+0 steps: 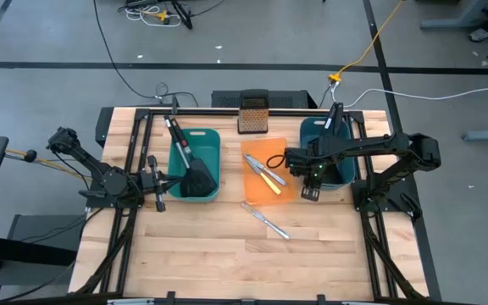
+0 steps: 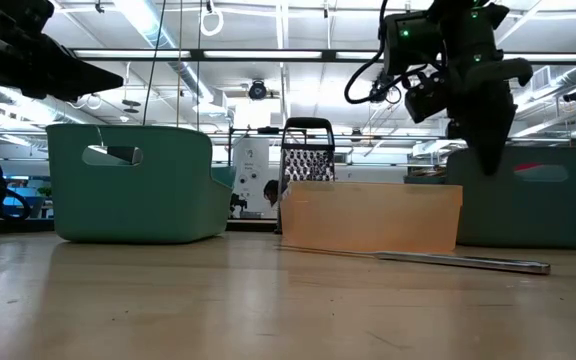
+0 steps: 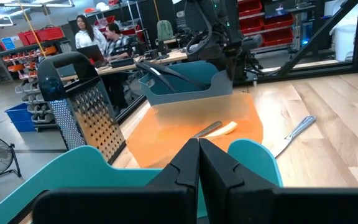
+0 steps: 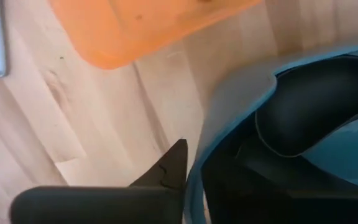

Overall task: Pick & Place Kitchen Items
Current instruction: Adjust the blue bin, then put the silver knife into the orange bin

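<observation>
Teal left bin [image 1: 195,166]: two black spatulas [image 1: 195,172], placed. Teal right bin [image 1: 327,152]: black ladles [image 4: 303,121] inside. Orange tray [image 1: 268,174]: yellow-handled knife [image 1: 267,180] and one silver knife [image 1: 260,164]. Outstanding, by my reading: second silver knife [image 1: 266,220], loose on the table [image 1: 227,254]. Right gripper [image 1: 310,193] beside the right bin's rim (jaw state unclear); left gripper [image 1: 154,182] closed, empty, beside the left bin.

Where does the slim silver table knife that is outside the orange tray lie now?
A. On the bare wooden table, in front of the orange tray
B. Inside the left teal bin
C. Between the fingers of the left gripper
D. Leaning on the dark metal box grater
A: in the high view the slim silver table knife lies flat on the wooden table, just past the near edge of the orange tray, and neither gripper touches it.
</observation>
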